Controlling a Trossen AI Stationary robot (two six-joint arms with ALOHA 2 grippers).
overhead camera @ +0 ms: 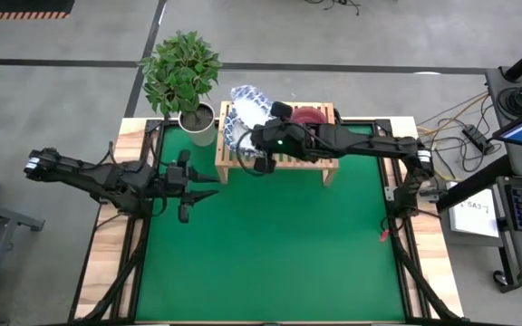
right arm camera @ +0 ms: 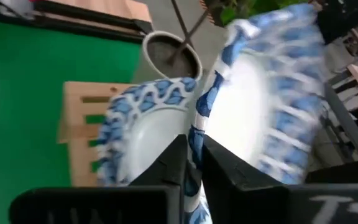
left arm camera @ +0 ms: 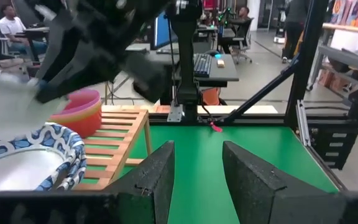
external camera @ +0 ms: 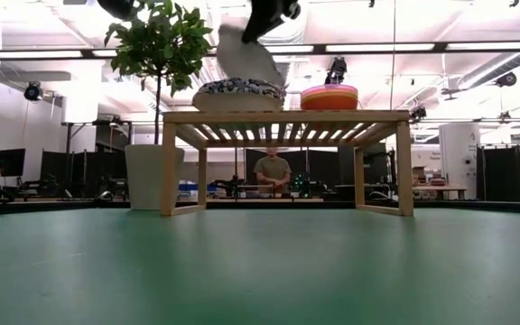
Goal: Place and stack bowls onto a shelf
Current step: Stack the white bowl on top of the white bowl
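The right gripper (overhead camera: 259,149) reaches in from the 3 o'clock side of the green table (overhead camera: 270,254) and hangs over the left end of the wooden shelf (overhead camera: 326,166), which stands near the table's 12 o'clock edge. Its fingers (right arm camera: 219,177) are pinched together on the blue rim of a white bowl (right arm camera: 263,106), with one finger inside the rim and one outside. The held bowl is tilted steeply on edge. From table height it (external camera: 246,56) leans above a stack of white bowls with blue rims (external camera: 239,92) that rests on the shelf's slatted top, its lower edge at or just above the stack; I cannot tell whether they touch. The right wrist camera shows the stack's top bowl (right arm camera: 143,134) lying open and level just beside the tilted one. At the shelf's right end, toward 3 o'clock from the white stack and apart from it, sits a nest of small coloured bowls (external camera: 329,96) with a red one on top (overhead camera: 308,117). A potted plant (overhead camera: 185,77) stands just off the shelf's left end, at about 11 o'clock on the table. The left gripper (overhead camera: 208,186) waits high over the green mat at about 9 o'clock, well clear of the shelf, its fingers (left arm camera: 154,180) apart and holding nothing. A seated person (external camera: 273,170) shows in the room beyond the table, seen under the shelf.
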